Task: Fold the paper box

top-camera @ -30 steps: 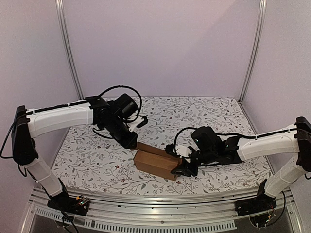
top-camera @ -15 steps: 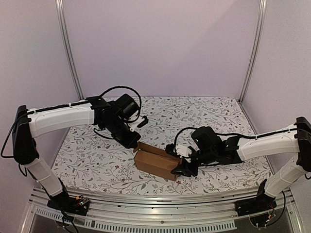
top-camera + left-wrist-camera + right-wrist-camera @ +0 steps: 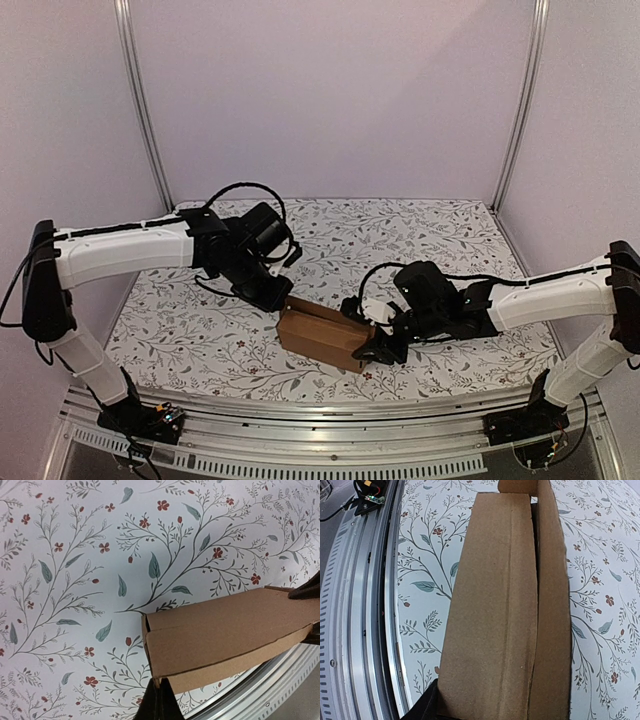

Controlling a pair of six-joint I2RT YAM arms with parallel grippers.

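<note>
Brown paper box (image 3: 322,337) on floral table (image 3: 430,240), apparently between both pincers.

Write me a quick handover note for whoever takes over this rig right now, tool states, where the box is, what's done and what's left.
Left tool: shut, tips at the left end of the paper box, holding nothing that shows.
Right tool: closed on the box's right end, steadying it.
Box: lying on the floral table between the arms, near the front edge.
Done: sheet already formed into a slim box shape.
Left: the long top seam still gapes in the right wrist view, and the left-end flap is not fully flush. Press both closed, probably with the left tool, while the right keeps its hold.
</note>
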